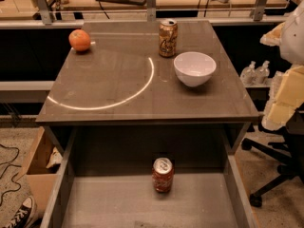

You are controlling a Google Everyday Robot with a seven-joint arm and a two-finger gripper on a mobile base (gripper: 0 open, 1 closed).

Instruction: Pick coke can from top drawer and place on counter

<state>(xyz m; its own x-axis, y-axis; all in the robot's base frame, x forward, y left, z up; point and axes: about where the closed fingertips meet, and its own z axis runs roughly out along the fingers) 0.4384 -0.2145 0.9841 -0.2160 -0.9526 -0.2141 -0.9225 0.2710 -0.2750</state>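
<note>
The coke can [163, 175], red with a silver top, stands upright on the floor of the open top drawer [114, 203], near its back wall and about mid-width. The counter [109, 80] lies above and behind the drawer, with a thin white arc across it. My gripper [281, 96] shows as white and cream-yellow parts at the right edge of the camera view. It is beside the counter's right side and well apart from the can. Nothing is in it that I can see.
On the counter stand a gold-tan can [167, 38] at the back, a white bowl [194, 68] to its right and an orange [80, 40] at the back left. A cardboard box [35, 170] sits left of the drawer and an office chair base [278, 172] right of it.
</note>
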